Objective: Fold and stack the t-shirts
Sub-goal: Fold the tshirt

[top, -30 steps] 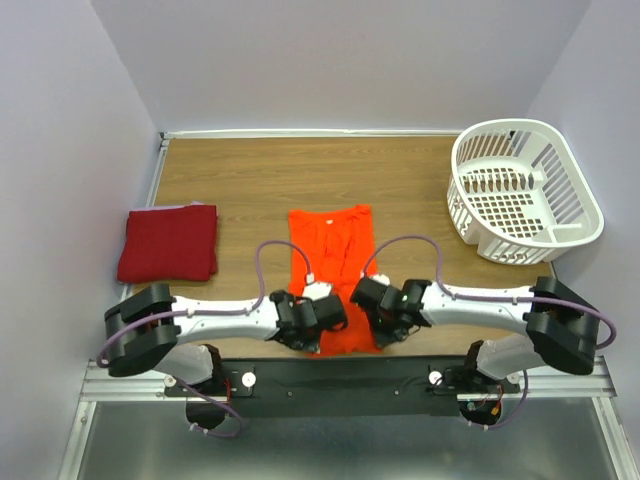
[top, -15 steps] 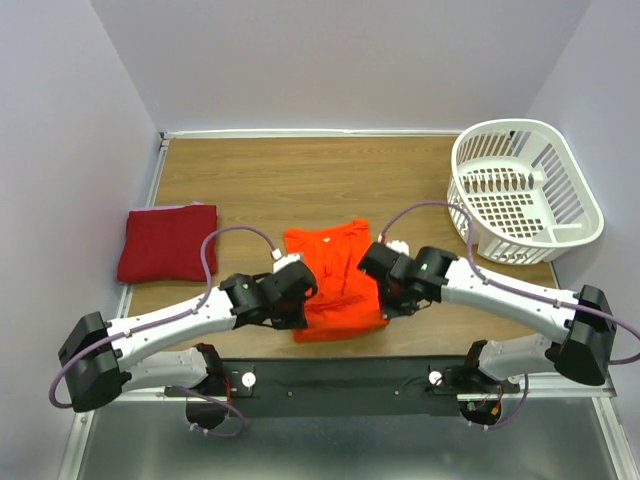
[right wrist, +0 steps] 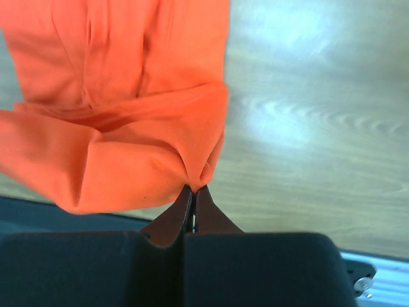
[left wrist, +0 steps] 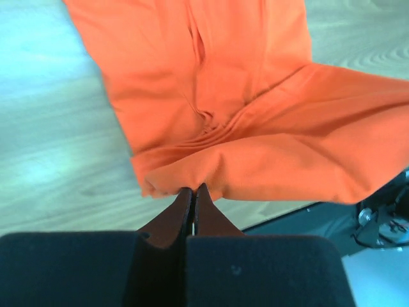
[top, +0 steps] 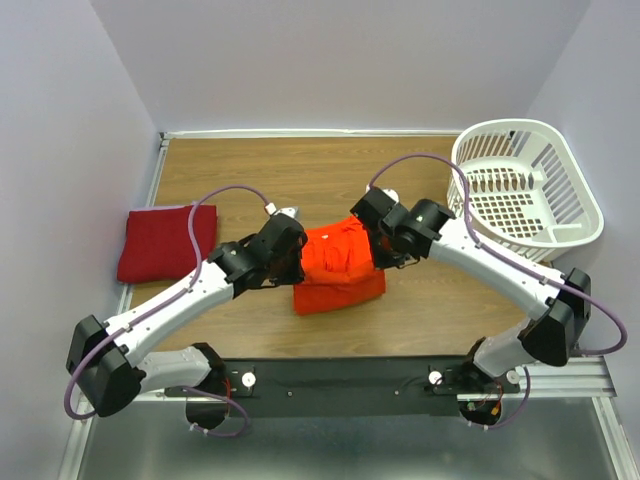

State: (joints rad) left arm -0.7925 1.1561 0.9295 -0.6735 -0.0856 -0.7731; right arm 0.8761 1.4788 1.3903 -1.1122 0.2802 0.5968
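The bright orange-red t-shirt point(top: 338, 268) lies mid-table, its near half lifted and carried over its far half. My left gripper point(top: 297, 243) is shut on the shirt's left corner; in the left wrist view the closed tips point(left wrist: 193, 189) pinch bunched orange cloth point(left wrist: 255, 128). My right gripper point(top: 372, 240) is shut on the right corner; in the right wrist view the tips point(right wrist: 193, 188) pinch the cloth point(right wrist: 115, 141). The dark crimson t-shirt point(top: 168, 242) lies folded at the table's left edge.
A white lattice laundry basket point(top: 522, 190) stands at the back right of the wooden table point(top: 300, 170). A black mounting rail point(top: 340, 375) runs along the near edge. Walls close in on the left, back and right.
Both grippers have carried the orange shirt's near edge up and away from the arm bases, folding it over its far half. The arms have stretched out. The crimson shirt has not moved.
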